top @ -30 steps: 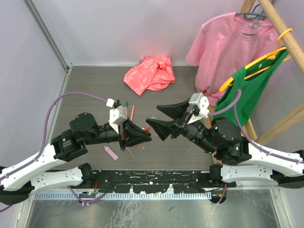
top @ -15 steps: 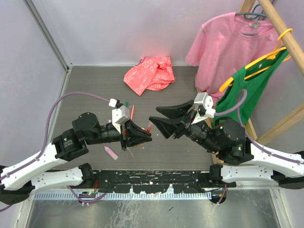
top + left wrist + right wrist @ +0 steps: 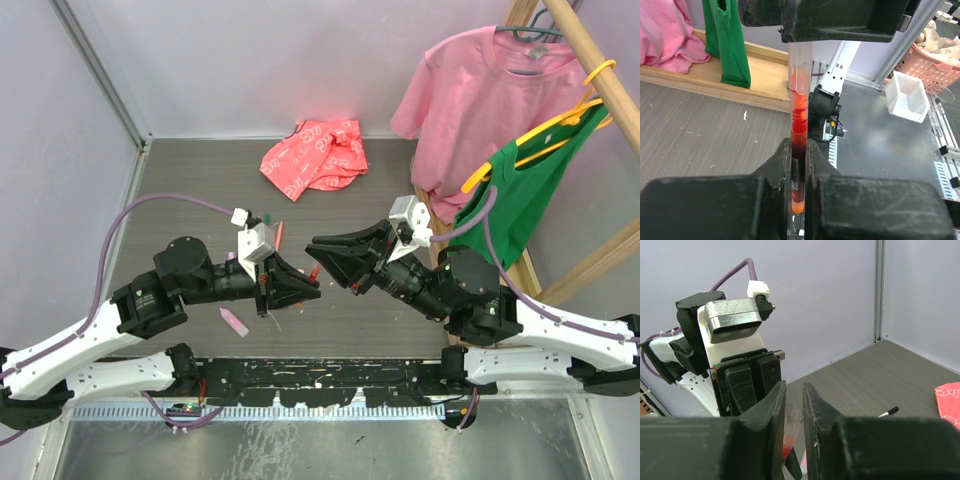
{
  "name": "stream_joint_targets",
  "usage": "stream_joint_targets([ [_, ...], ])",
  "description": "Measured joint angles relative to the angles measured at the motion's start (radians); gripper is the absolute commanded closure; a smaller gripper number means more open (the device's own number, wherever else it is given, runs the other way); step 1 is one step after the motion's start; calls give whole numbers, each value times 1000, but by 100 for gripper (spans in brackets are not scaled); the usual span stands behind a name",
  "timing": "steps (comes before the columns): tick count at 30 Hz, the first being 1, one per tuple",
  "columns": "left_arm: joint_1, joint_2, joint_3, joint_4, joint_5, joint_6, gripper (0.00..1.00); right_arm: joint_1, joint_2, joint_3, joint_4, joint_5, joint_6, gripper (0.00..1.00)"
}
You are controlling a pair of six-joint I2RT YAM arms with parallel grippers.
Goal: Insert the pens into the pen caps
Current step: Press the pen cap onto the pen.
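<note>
At centre frame my left gripper point(image 3: 303, 290) stays clamped on the orange pen point(image 3: 798, 125), while my right gripper point(image 3: 322, 258), wide a second ago, has narrowed around its clear cap point(image 3: 799, 67), so capping looks under way.

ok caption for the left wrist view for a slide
Left pincer shut on an upright orange-red pen, whose clear upper end sits between the right pincer's fingers above.
</note>
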Motion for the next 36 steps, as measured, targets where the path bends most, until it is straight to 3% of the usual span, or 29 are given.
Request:
stream_joint_targets([
  [4, 0, 0, 0, 0, 0, 1, 100, 0, 1, 0, 2, -8, 13, 100],
  [17, -2, -22, 0, -11, -32, 1, 100, -2, 20, 10, -10, -13, 66, 100],
  [26, -4, -25, 0, -71, -54, 5, 100, -14, 34, -78, 88, -17, 156, 100],
  [36, -16, -22, 0, -201, -64, 19, 100, 80, 42, -189, 176, 150, 230, 100],
])
